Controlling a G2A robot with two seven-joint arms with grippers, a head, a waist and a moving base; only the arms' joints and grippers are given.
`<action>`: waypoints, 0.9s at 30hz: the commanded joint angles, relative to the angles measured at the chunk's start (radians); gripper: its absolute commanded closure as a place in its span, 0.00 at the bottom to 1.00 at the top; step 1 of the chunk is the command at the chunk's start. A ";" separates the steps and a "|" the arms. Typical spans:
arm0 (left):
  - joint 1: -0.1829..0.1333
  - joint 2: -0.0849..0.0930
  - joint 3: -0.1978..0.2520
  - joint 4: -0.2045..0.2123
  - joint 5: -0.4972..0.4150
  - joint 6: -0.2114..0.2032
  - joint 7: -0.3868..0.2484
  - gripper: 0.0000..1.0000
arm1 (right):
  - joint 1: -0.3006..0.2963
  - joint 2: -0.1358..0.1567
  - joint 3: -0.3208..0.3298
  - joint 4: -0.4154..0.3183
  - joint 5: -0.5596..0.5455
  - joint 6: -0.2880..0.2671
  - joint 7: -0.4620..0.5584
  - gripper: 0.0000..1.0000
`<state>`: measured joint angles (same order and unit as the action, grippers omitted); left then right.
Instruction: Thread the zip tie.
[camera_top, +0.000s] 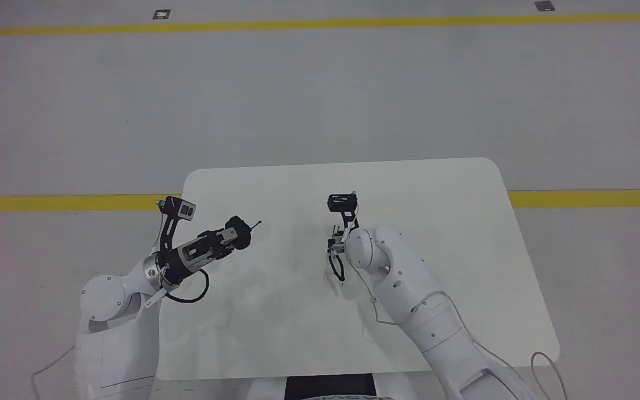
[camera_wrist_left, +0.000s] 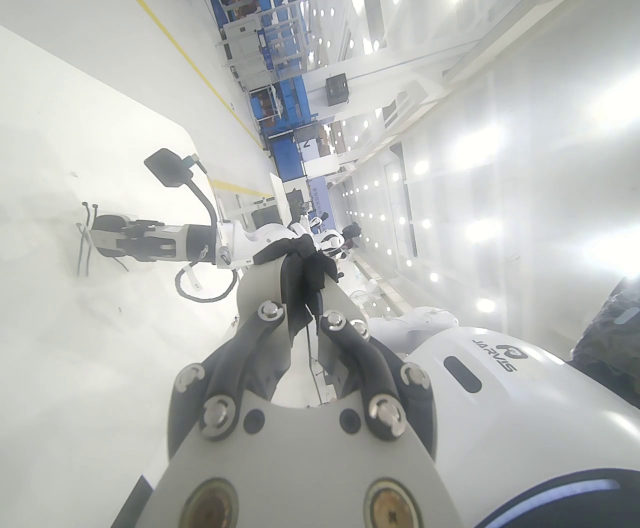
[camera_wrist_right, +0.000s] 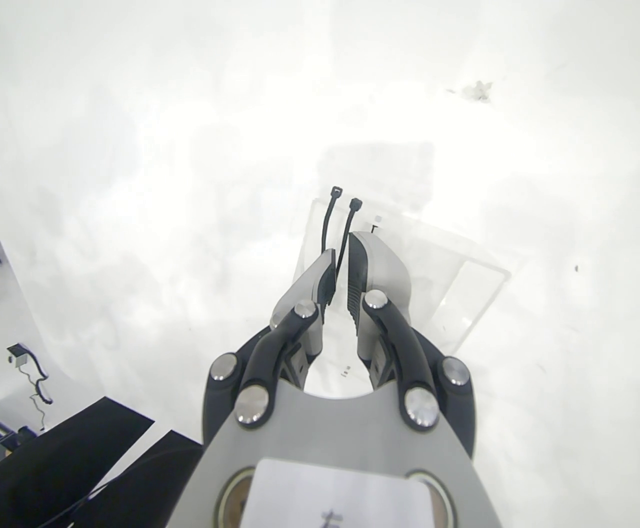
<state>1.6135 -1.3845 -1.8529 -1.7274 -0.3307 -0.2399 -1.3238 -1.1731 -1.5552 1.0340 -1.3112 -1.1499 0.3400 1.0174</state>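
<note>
The robot's glossy white rounded arms (camera_top: 415, 300) carry grey metal grippers (camera_wrist_right: 342, 252) with black linkages (camera_wrist_right: 400, 330), round silver screws (camera_wrist_right: 419, 400), looping black cables (camera_wrist_left: 205, 299) and black wrist cameras (camera_top: 341, 202).

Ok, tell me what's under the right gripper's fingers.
A clear tray on the white table lies under the right gripper. Two black zip ties stick out from its fingers; their tails are hidden behind them.

The right hand (camera_wrist_right: 342, 252) has its jaws drawn close together, with a gap between the pads and two black zip ties (camera_wrist_right: 327, 220) at the fingertips. Both ties stick out past the hand's fingertips, side by side and slightly apart, each ending in a small square head. Beneath the hand a clear plastic sheet (camera_wrist_right: 480, 280) lies on the white table (camera_wrist_right: 150, 150). Well apart from the hand, a small scuff (camera_wrist_right: 477, 90) marks the table.
</note>
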 joint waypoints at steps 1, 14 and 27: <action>0.000 0.000 0.000 0.000 0.000 0.000 0.000 1.00 | 0.001 -0.002 0.002 0.005 -0.007 0.000 0.002 0.90; 0.000 0.000 0.000 0.000 0.000 0.000 0.000 1.00 | 0.007 -0.019 0.005 0.048 0.000 0.000 -0.007 0.91; 0.000 0.000 0.000 0.000 0.000 0.000 0.000 1.00 | -0.017 -0.018 0.064 0.004 -0.001 0.000 0.017 1.00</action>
<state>1.6135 -1.3845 -1.8529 -1.7274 -0.3307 -0.2399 -1.3238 -1.1866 -1.5730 1.0917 -1.3005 -1.1568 0.3400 1.0316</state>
